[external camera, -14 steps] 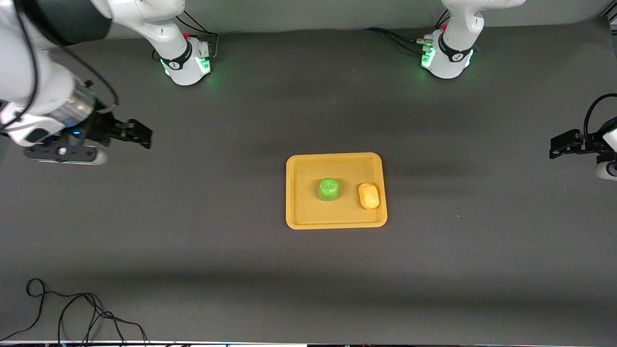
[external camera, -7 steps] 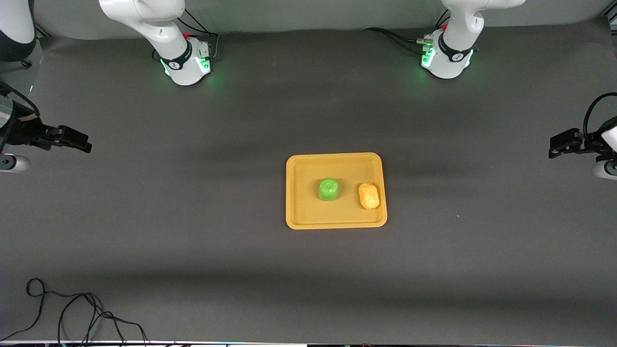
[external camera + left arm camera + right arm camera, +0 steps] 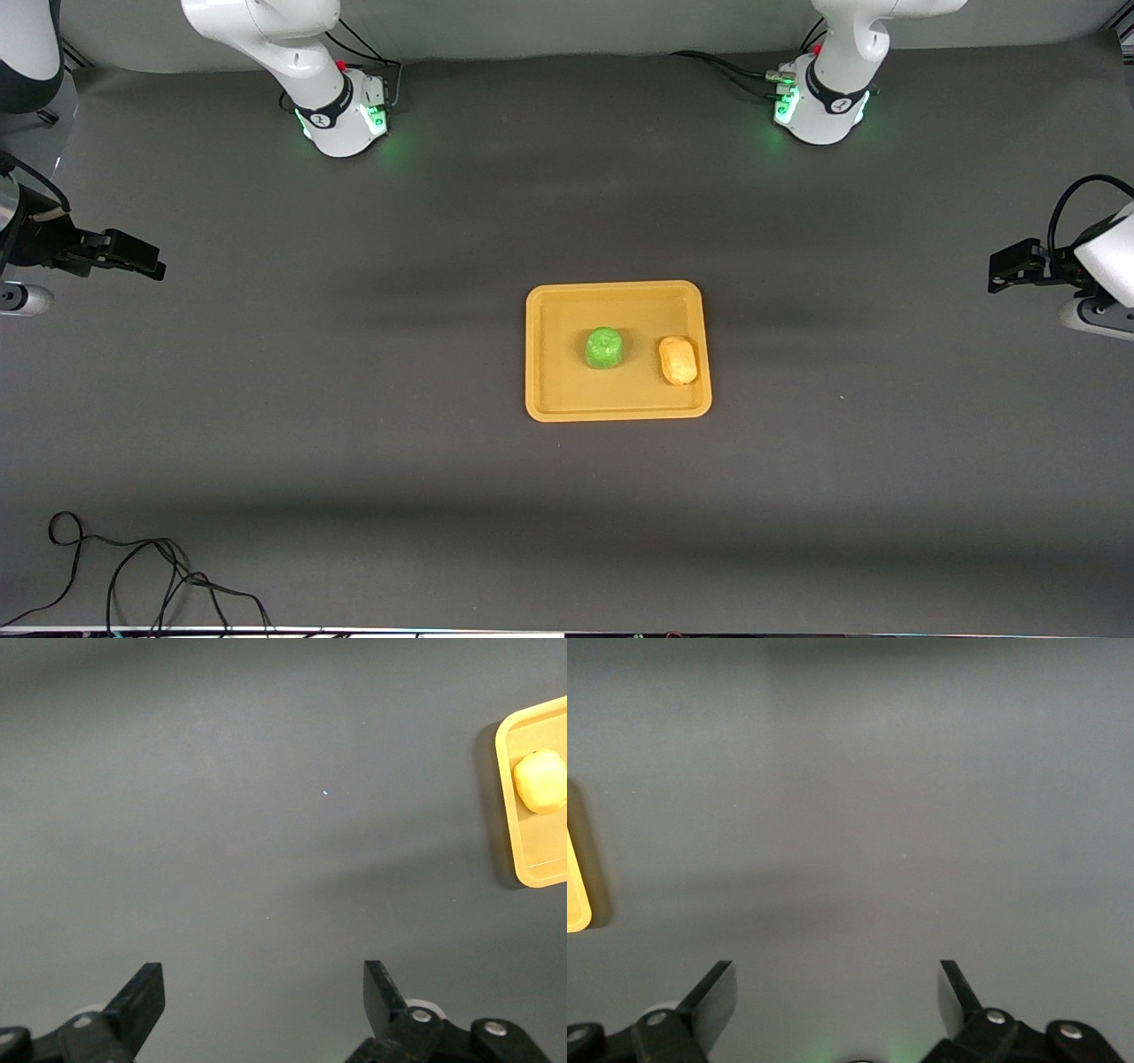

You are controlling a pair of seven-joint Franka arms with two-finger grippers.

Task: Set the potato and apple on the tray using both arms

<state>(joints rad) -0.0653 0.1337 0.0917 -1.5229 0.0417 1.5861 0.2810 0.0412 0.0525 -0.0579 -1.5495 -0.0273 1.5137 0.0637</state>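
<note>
Apple (image 3: 604, 347) & potato (image 3: 678, 361) on tray (image 3: 567, 310); left gripper (image 3: 264, 1003), right gripper (image 3: 837, 997) wide open, empty, over table ends

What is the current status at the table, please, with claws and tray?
Left claw and right claw open, empty, each over bare mat at its own end. Bright green round apple and yellow-tan oval potato on flat orange-yellow tray, apart. Nothing obstructing.

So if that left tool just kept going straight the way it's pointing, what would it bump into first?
Probably the bare mat: the left tool, open and empty, points almost straight down at it, beside the tray. The tray's rim nearest it, beside the potato, looks off to the side, not in line.
</note>
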